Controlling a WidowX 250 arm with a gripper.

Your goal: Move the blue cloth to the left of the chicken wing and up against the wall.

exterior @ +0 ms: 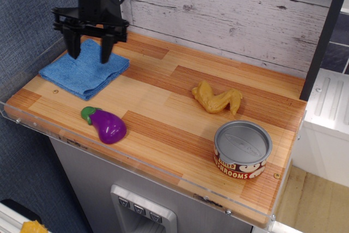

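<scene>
Blue cloth: folded flat at the left end of the wooden tabletop, far left of the chicken wing, short of the plank wall.
Gripper: fingers spread, tips over the cloth's rear part.
Purple eggplant: in front of the cloth.
Mushroom can: in front of the wing, to its right.

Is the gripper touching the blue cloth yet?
Cannot tell. The single view shows the open gripper overlapping the blue cloth; no gap or contact shows plainly.
</scene>
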